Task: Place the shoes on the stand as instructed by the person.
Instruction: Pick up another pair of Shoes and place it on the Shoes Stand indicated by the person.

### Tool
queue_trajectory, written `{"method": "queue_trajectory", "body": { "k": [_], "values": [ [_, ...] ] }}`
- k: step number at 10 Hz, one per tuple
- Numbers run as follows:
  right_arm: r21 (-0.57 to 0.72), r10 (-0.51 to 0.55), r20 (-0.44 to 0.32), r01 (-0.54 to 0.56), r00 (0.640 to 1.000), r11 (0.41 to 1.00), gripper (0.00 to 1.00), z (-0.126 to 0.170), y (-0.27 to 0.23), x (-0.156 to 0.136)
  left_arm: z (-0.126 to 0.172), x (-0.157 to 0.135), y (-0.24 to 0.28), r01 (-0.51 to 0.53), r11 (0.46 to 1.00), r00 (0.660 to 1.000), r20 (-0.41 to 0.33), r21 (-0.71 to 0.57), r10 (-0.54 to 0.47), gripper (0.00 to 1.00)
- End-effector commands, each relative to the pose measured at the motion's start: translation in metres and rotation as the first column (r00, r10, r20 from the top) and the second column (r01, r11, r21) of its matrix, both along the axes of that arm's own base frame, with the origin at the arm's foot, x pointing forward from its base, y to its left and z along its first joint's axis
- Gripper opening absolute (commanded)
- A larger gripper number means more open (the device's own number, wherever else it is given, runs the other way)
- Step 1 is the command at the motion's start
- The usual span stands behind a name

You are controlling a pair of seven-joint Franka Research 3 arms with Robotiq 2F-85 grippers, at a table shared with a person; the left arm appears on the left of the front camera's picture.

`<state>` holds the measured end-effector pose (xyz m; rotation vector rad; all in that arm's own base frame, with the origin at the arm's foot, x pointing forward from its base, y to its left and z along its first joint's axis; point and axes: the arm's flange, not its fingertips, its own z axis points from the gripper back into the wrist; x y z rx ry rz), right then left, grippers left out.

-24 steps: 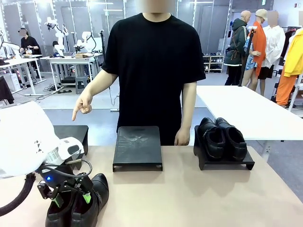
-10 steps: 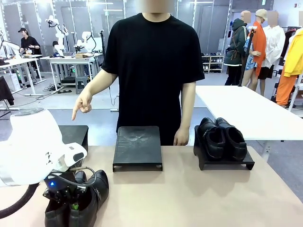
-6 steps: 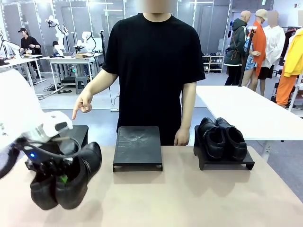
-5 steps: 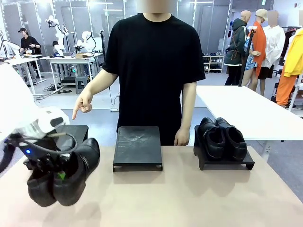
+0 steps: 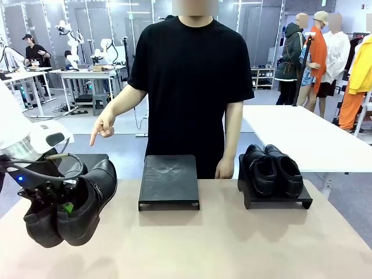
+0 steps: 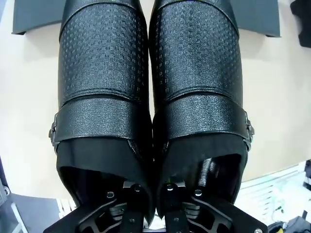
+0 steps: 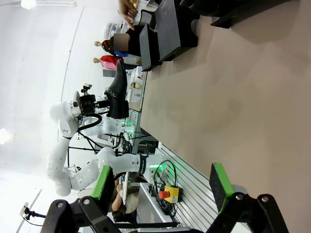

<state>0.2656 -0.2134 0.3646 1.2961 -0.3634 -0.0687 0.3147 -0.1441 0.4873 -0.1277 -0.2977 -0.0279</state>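
1. Green-padded right jaws gape wide, empty.
2. Left jaws pinch both black shoes (image 5: 70, 206) by their inner walls, above the desk (image 5: 232, 244), so the pair lifts as one.
3. Person's hand (image 5: 103, 127) points at the left stand (image 5: 93, 161), likely the target.

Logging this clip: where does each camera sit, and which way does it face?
Front view: fixed on the robot's side, facing across the table at the person; the left pincer shows, clamped on the held shoes.
Left wrist view: on the left wrist, looking along that pincer over the shoes' uppers toward the table.
Right wrist view: on the right wrist, rolled sideways, looking over the tabletop past the open right pincer.
Shared: all three show the held shoes.
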Motion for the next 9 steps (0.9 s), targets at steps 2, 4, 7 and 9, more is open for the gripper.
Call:
{"method": "queue_trajectory", "body": {
  "k": [2, 4, 7, 9],
  "values": [
    [-0.005, 0.017, 0.003, -0.017, 1.0, 1.0, 1.0, 0.001, -0.003, -0.003, 0.003, 0.002, -0.001, -0.004, 1.0, 1.0, 0.01, 0.005, 0.004, 0.0],
    [-0.005, 0.017, 0.003, -0.017, 1.0, 1.0, 1.0, 0.001, -0.003, -0.003, 0.009, 0.01, 0.011, -0.023, 1.0, 1.0, 0.006, -0.013, 0.023, 0.08],
    [-0.005, 0.017, 0.003, -0.017, 1.0, 1.0, 1.0, 0.001, -0.003, -0.003, 0.025, 0.059, 0.046, -0.021, 1.0, 0.999, 0.037, 0.021, 0.021, 0.08],
    [-0.005, 0.017, 0.003, -0.017, 1.0, 1.0, 1.0, 0.001, -0.003, -0.003, 0.035, 0.093, 0.067, -0.022, 1.0, 0.997, 0.076, -0.008, 0.023, 0.08]
  ]
}}
